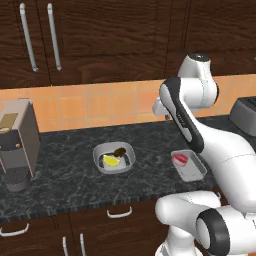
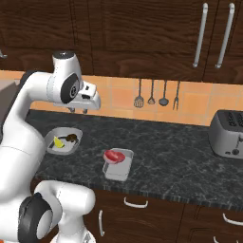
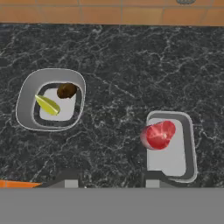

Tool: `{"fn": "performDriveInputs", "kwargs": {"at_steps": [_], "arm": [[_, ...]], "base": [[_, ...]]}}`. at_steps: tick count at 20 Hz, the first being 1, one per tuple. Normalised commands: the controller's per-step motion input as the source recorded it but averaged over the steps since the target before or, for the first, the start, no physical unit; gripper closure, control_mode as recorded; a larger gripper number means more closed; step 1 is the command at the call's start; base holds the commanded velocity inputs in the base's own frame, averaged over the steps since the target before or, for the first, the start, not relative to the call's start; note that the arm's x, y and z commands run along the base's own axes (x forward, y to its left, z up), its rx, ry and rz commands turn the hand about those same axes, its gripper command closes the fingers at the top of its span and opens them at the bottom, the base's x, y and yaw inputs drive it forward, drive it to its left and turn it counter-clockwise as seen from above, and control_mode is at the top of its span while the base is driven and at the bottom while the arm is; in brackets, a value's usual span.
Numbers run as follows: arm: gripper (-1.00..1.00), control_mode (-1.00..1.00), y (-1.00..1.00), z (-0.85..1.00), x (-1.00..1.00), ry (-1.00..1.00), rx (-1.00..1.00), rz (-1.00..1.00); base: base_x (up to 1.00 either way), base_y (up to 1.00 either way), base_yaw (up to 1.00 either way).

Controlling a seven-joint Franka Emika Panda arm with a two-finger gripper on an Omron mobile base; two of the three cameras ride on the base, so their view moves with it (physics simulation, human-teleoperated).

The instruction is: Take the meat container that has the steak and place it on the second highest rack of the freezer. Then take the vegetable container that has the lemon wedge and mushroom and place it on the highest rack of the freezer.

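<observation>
Nothing of the task looks done yet: both trays sit on the dark marble worktop (image 1: 65, 180), neither one lifted. Going left to right in the left base view, a coffee machine (image 1: 17, 142) stands at the worktop's left end; the vegetable container (image 1: 114, 158) lies about midway between the worktop's front edge and back edge, holding the lemon wedge (image 1: 111, 161) and the mushroom (image 1: 120, 151); the meat container (image 1: 188, 165) lies nearer the front edge, the steak (image 1: 179, 159) at its back end. The end effector (image 2: 78, 110) hangs above the worktop, empty, touching nothing, fingers parted. Both placements remain, starting with the meat container.
</observation>
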Motion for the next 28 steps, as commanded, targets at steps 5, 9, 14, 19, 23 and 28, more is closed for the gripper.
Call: {"fn": "performDriveInputs", "kwargs": {"at_steps": [5, 9, 14, 19, 23, 28], "arm": [[-1.00, -1.00, -0.24, -0.12, -0.64, -0.05, 0.00, -0.03], [-1.00, -1.00, -0.43, -0.86, -0.98, 0.01, -0.02, -0.39], [-1.00, -1.00, -0.23, -0.87, -0.39, 0.00, -0.03, -0.79], [-1.00, -1.00, -0.19, -0.18, -0.23, 0.00, 0.25, -0.75], [-1.00, -1.00, -0.20, -0.01, -0.05, -0.03, 0.39, -0.71], [-1.00, -1.00, -0.45, 0.00, -0.02, 0.08, 0.21, -0.46]], "base": [[0.00, 0.00, 0.00], [0.00, 0.00, 0.00], [0.00, 0.00, 0.00], [0.00, 0.00, 0.00], [0.00, 0.00, 0.00], [0.00, 0.00, 0.00]]}}
